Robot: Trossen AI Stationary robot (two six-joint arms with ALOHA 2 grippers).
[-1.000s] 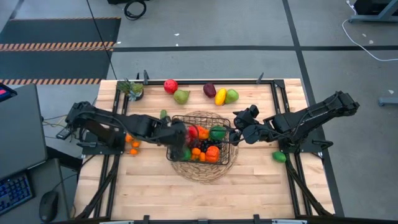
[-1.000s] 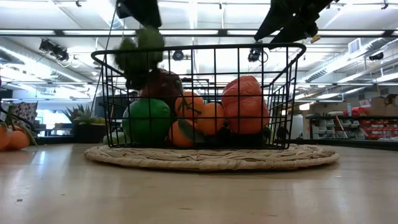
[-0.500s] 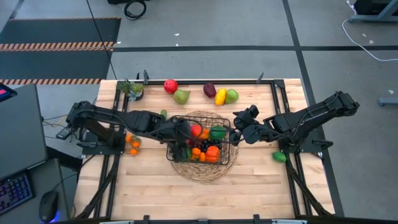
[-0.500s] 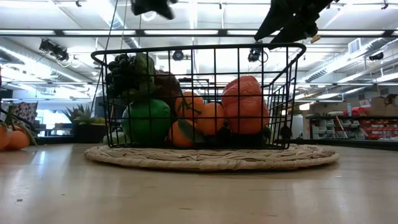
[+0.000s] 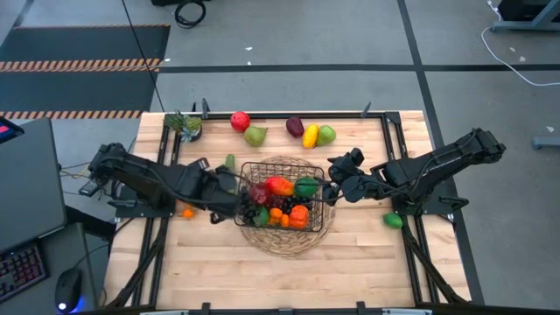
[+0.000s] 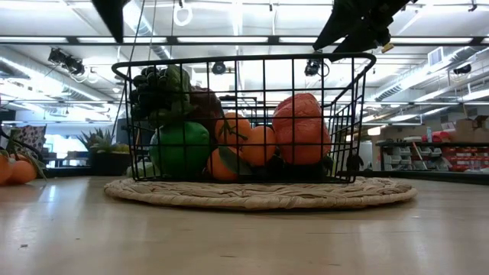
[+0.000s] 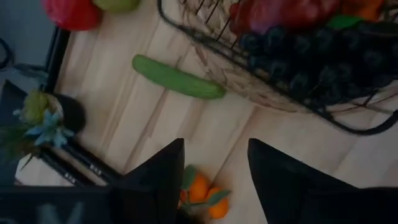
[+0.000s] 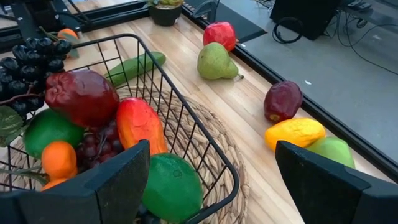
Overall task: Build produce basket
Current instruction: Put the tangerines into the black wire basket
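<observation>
The black wire basket [image 5: 284, 199] stands on a round woven mat [image 5: 280, 238] and holds several toy fruits: oranges, a red-orange mango [image 8: 138, 124], a dark red apple [image 8: 81, 96], green fruit, and dark grapes [image 6: 149, 82] lying on top at its left side. My left gripper [image 7: 214, 168] is open and empty, left of the basket [image 5: 220, 194], above oranges [image 7: 202, 196] on the table. My right gripper [image 8: 211, 186] is open and empty, just right of the basket [image 5: 337, 188]. A green cucumber [image 5: 230, 162] lies on the table beside the mat.
At the far edge lie a red apple [image 5: 240, 121], a green pear [image 5: 255, 136], a purple plum [image 5: 295, 127], a yellow lemon [image 5: 310, 136] and another green pear [image 5: 325, 135]. A potted plant [image 5: 186, 125] stands far left. A green fruit [image 5: 393, 220] lies at the right edge.
My left gripper has let go of the dark grapes, which have dropped into the basket's left side and lie on the other fruit. It has then drawn back toward the table's left edge, away from the basket.
</observation>
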